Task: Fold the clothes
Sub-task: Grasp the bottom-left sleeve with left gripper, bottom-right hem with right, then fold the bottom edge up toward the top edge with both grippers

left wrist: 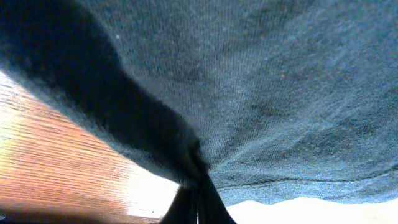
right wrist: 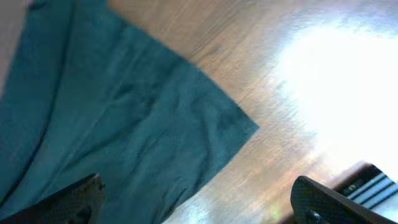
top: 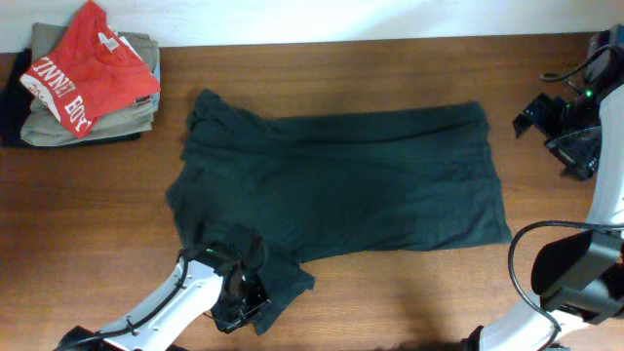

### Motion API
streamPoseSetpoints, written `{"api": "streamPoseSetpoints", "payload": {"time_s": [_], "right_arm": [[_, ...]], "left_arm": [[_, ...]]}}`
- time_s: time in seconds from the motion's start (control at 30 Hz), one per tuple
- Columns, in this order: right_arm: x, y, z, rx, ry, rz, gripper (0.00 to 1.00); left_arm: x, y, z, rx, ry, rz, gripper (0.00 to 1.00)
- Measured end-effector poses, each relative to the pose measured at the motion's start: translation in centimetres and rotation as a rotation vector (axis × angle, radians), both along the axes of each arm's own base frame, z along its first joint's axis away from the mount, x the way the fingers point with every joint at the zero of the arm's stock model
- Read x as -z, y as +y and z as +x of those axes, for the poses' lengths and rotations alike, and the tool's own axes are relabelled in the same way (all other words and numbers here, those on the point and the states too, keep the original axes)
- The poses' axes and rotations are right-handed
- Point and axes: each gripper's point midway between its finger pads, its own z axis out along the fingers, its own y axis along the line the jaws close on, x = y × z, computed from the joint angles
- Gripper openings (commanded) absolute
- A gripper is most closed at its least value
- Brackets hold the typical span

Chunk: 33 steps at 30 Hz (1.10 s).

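Note:
The dark teal T-shirt point(top: 341, 180) lies spread flat on the wooden table, collar end to the left and hem to the right. No lettering shows. My left gripper point(top: 239, 288) is at the shirt's near left sleeve and is shut on a fold of it. In the left wrist view the fingers point(left wrist: 198, 208) meet at the bottom edge, with the sleeve fabric point(left wrist: 261, 93) draped above them. My right gripper point(top: 551, 122) hovers open and empty to the right of the shirt's far right corner. Its wrist view point(right wrist: 199, 205) shows the near right corner point(right wrist: 155, 118) between the spread fingers.
A stack of folded khaki-olive garments point(top: 127, 117) with a red T-shirt with white lettering point(top: 83, 68) on top sits at the far left corner. Bare wood point(top: 409, 292) lies along the near edge and to the right of the shirt. The right arm's base point(top: 575, 273) stands at the near right.

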Motion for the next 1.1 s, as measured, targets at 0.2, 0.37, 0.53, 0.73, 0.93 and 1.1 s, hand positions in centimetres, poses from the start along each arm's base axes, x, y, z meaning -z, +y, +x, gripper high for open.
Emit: {"api": "streamPoseSetpoints", "payload": {"time_s": [0.2, 0.37, 0.53, 0.73, 0.93, 1.1], "right_arm": [[-1.6, -0.4, -2.8, 0.057, 0.009, -0.063, 0.99], [2.6, -0.1, -6.0, 0.091, -0.003, -0.061, 0.99], [9.5, 1.7, -6.7, 0.013, 0.018, 0.057, 0.99], [14.2, 3.1, -7.9, -0.024, 0.032, 0.127, 0.99], [16.2, 2.3, -9.8, 0.031, 0.056, 0.150, 0.99], [18.7, 2.7, -10.9, 0.046, 0.058, 0.163, 0.99]], "left_arm": [[0.0, 0.0, 0.0, 0.000, 0.000, 0.000, 0.01], [0.0, 0.0, 0.0, 0.000, 0.001, 0.000, 0.01], [0.0, 0.0, 0.0, 0.000, 0.000, 0.000, 0.01], [0.0, 0.0, 0.0, 0.000, 0.001, 0.000, 0.01], [0.0, 0.0, 0.0, 0.000, 0.001, -0.001, 0.01], [0.0, 0.0, 0.0, 0.000, 0.001, -0.002, 0.01]]}}
